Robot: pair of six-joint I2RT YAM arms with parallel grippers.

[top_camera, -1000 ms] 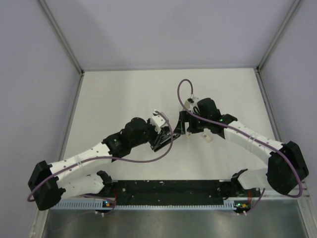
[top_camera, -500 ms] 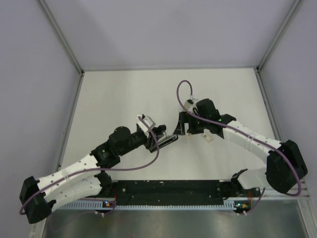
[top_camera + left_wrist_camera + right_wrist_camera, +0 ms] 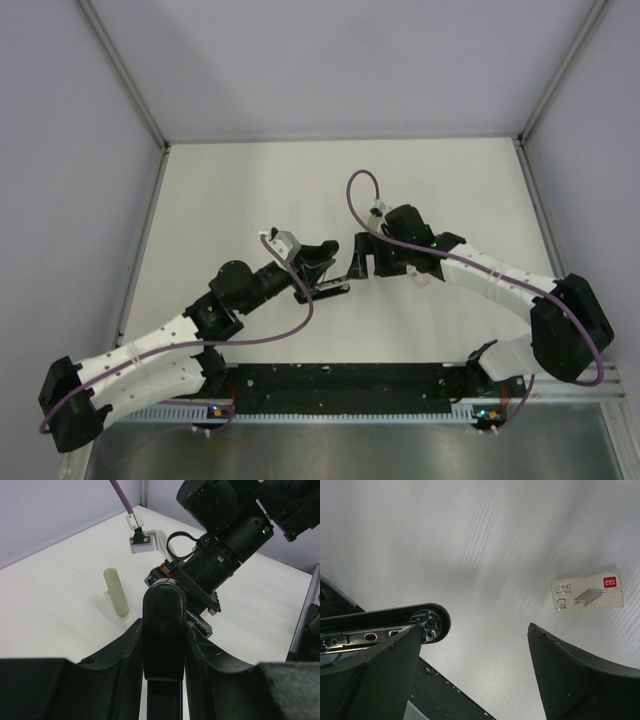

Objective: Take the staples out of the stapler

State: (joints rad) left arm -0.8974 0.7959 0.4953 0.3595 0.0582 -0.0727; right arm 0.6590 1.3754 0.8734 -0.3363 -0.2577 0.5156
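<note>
Left gripper (image 3: 164, 647) clamps stapler (image 3: 164, 607); right gripper (image 3: 475, 630) gapes empty, stapler nose at 1 jaw: close now, you knock it askew

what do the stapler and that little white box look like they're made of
Stapler: black shell, probably plastic, smooth with a soft sheen; its inner rail is bare shiny metal with punched holes. Box: likely matte printed cardboard, flat faces, crisp edges.
</note>
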